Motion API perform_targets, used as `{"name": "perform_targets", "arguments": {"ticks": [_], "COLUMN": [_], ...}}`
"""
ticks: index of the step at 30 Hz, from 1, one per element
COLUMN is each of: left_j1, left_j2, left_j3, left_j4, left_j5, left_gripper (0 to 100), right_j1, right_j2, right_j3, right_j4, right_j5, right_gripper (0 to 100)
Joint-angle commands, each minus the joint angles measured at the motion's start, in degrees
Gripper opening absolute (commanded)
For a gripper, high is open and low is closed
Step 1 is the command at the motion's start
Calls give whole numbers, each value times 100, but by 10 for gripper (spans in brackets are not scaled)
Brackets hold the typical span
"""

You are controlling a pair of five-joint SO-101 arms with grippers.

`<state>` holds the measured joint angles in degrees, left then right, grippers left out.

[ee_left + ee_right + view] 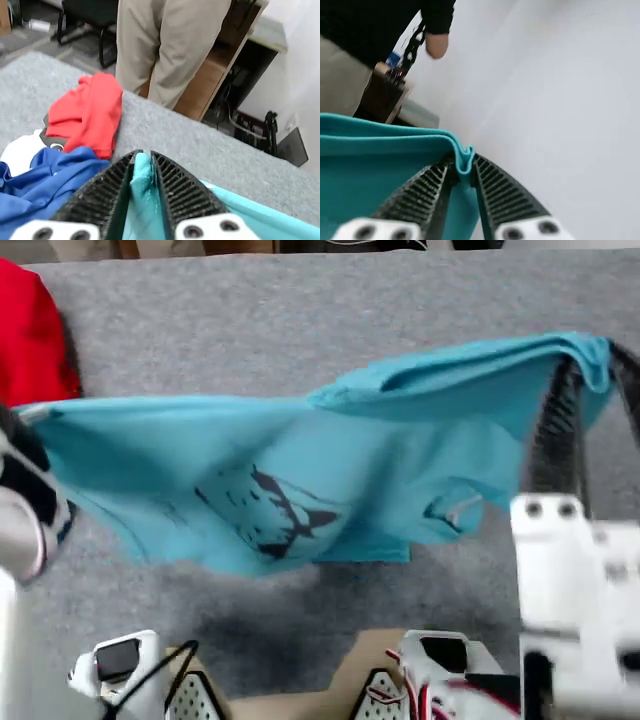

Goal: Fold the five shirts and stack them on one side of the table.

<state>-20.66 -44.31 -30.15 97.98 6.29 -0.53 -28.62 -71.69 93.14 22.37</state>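
We had the teal shirt (280, 480) strung in the air above the table (300, 320). One end was pinched in the left tool (142, 164) and the other in the right tool (464, 167). Each tool was clamped on a thin fold of cloth close to its tips.

That shallow bite was our main worry. If the arms pulled apart any harder, we judged the fold could slide out past the tips and the shirt would drop in a heap. The right end hung higher than the left and the middle sagged, so lowering it unevenly would likely have laid it down twisted or creased. A doubled ridge ran along the top edge, and it might have been pressed in as a wrong fold. The red shirt (30, 335) lay crumpled at the table's far left corner, near the left end, and a sweep that way could have snagged it.

The teal cloth looked like thin, limp knit with a dark print on the front, draping in soft waves. The tools' fingers (107, 187) were black, hard and ribbed. The table cover was grey and felt-like, probably grabby enough to drag a hem. A blue shirt (40, 185) and a white one (20, 152) lay bunched beside the red.
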Motion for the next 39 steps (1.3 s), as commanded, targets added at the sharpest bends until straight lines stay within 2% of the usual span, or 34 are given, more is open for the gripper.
{"name": "perform_targets", "arguments": {"ticks": [1, 8, 14, 18, 22, 28, 31, 33, 36, 39], "left_j1": [53, 53, 53, 70, 651, 1327, 1354, 1310, 1143, 1055], "left_j2": [-233, -312, -312, -312, -312, 92, 857, 1543, 2747, 3943], "left_j3": [264, 1108, 2277, 3279, 4738, 6681, 6769, 6479, 5626, 4369], "left_j4": [0, -44, -1099, -2075, -3200, -5688, -6356, -6497, -6462, -6101], "left_j5": [-132, -105, -105, -105, -316, -536, -536, -536, -501, -501], "left_gripper": [19, 19, 19, 19, 19, 19, 19, 19, 19, 19], "right_j1": [13, -13, -22, -31, -295, -725, -804, -804, -787, -778], "right_j2": [-92, 154, 541, 927, 1455, 2457, 3011, 3415, 3996, 4488], "right_j3": [-31, 549, 1596, 2536, 3662, 4945, 5138, 5130, 5130, 5121], "right_j4": [-396, -448, -571, -1099, -2084, -3376, -3789, -4000, -4387, -4844], "right_j5": [-44, -387, -818, -1011, -1266, -1415, -1407, -1407, -1407, -1407], "right_gripper": [5, 5, 5, 5, 5, 5, 5, 5, 5, 5]}}
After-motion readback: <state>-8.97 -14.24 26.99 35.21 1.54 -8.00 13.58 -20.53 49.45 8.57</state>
